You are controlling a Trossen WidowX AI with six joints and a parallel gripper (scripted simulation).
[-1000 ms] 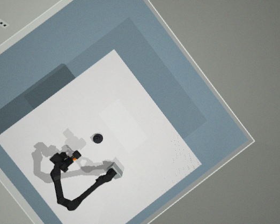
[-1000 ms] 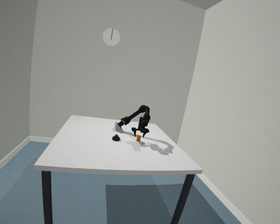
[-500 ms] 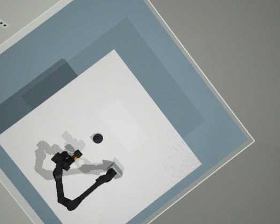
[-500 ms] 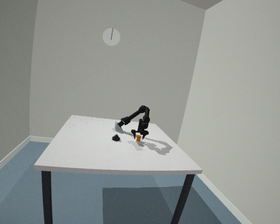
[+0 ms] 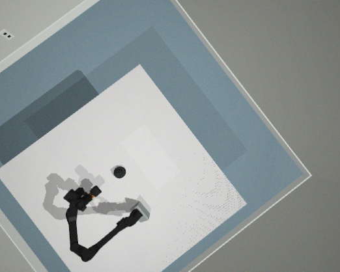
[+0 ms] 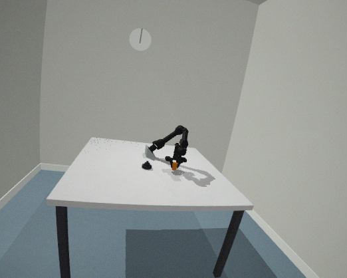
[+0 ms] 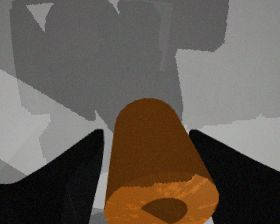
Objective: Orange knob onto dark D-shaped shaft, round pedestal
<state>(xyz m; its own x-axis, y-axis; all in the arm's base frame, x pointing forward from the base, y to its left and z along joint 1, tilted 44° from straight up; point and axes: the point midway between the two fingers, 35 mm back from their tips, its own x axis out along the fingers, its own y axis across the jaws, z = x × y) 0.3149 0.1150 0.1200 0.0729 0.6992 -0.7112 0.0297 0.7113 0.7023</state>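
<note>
Exterior and top views put the white tabletop (image 5: 191, 143) (image 6: 105, 186) (image 7: 256, 90) under everything, with the black arm (image 5: 72, 229) (image 6: 169, 136) bent so its jaws point down over the orange knob (image 6: 174, 165) (image 7: 151, 150). The jaws are apart, partly narrowed, one at each side of the knob; the wrist view shows a gap at its nine o'clock side, while contact at three o'clock is hard to tell. I judge they are closing for a grasp, low enough to grip the walls and leave the knob's underside free for the shaft. The round pedestal (image 5: 119, 172) (image 6: 147, 165) stands well apart, between one and two o'clock from the knob in the top view. Smallest, the hole (image 7: 168, 209) seems to have its flat side toward seven o'clock in the wrist view; since the shaft's flat is hidden, a firm, centred hold should help when turning the knob to find the match.
</note>
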